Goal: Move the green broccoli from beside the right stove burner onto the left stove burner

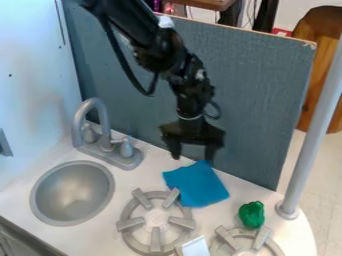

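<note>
The black gripper (193, 152) hangs near the back panel, its two fingers pointing down and spread apart with nothing between them. Just below its tips a blue cloth (196, 184) lies on the white counter, one corner close to the right finger; whether they touch I cannot tell. A crumpled green object (252, 215) rests on the counter at the right, beside the right burner. At the bottom edge, a white flat object (194, 247) lies between the two burners.
A grey round sink (73, 193) is at the left, with a grey faucet (100, 131) behind it. One burner grate (155, 221) stands at the centre and another (243, 242) at lower right. A grey pole (311, 135) rises at the right, and a grey-blue panel (257, 100) closes the back.
</note>
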### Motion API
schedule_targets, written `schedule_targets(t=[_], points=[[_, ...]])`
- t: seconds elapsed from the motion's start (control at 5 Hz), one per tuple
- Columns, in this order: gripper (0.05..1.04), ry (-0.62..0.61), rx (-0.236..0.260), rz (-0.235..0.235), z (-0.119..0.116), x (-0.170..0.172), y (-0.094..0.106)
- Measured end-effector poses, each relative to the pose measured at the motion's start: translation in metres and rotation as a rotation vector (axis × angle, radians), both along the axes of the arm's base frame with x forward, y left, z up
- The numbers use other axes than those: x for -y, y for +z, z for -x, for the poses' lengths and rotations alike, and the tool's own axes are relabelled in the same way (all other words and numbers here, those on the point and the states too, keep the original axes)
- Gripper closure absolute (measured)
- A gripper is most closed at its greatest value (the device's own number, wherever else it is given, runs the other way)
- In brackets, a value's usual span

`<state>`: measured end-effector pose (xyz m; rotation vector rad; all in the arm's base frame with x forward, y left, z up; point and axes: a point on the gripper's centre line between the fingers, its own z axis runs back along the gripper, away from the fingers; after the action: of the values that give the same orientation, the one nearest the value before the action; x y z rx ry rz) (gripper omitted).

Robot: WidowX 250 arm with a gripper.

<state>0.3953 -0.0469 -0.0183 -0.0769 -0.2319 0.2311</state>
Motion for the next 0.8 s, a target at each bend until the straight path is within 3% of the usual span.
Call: schedule_targets(t=[0.2, 0.4, 0.8], points=[[0.083, -0.049, 0.009, 0.005, -0.008, 0.022, -0.007], [0.083, -0.129, 0.010, -0.015, -0.014, 0.058, -0.023], [0.083, -0.224, 0.017, -0.074, -0.024, 0.092, -0.040]])
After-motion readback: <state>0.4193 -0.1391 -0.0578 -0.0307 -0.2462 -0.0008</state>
